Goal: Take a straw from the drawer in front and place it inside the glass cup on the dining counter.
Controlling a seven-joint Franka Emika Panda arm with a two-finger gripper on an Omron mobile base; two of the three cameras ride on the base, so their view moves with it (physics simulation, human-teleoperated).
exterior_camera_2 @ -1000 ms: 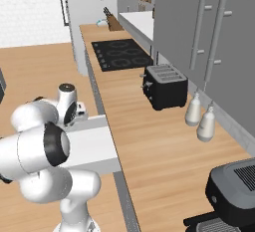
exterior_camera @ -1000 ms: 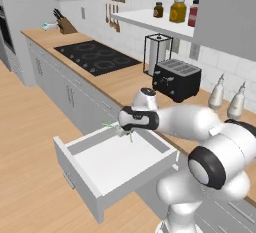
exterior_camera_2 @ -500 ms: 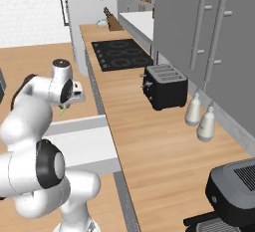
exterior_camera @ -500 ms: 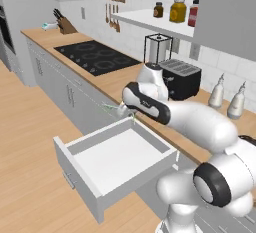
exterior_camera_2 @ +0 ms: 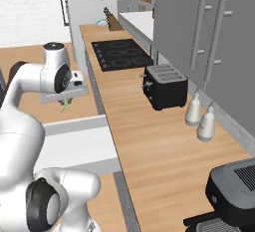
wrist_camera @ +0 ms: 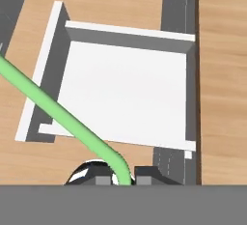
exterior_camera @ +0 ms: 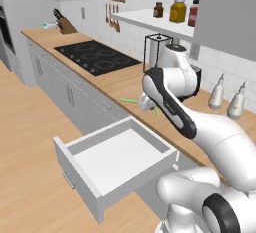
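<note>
Green and thin, the straw [wrist_camera: 62, 118] was pinched partway along between my gripper's [wrist_camera: 118, 179] closed jaws. From the hand view it ran from the finger tips up and away to the left edge of the picture. From the left base view I saw the straw [exterior_camera: 131, 100] sticking out sideways from the hand, above the front edge of the wooden wall counter [exterior_camera: 120, 84]. I judged it very light, a little springy and easy to let swivel, with the hold partway along it rather than at its tip; a firmer hold nearer the centre would steady it, but the end grip should suit dropping it upright into a cup.

Below the hand, the drawer [wrist_camera: 126, 93] stood pulled out, its white inside bare, well apart from the straw. In the left base view the drawer [exterior_camera: 112, 162] jutted out from the grey cabinets under the counter. Farther back on that counter sat the black hob [exterior_camera: 95, 57], the toaster [exterior_camera_2: 164, 85] and two bottles [exterior_camera_2: 199, 117].
</note>
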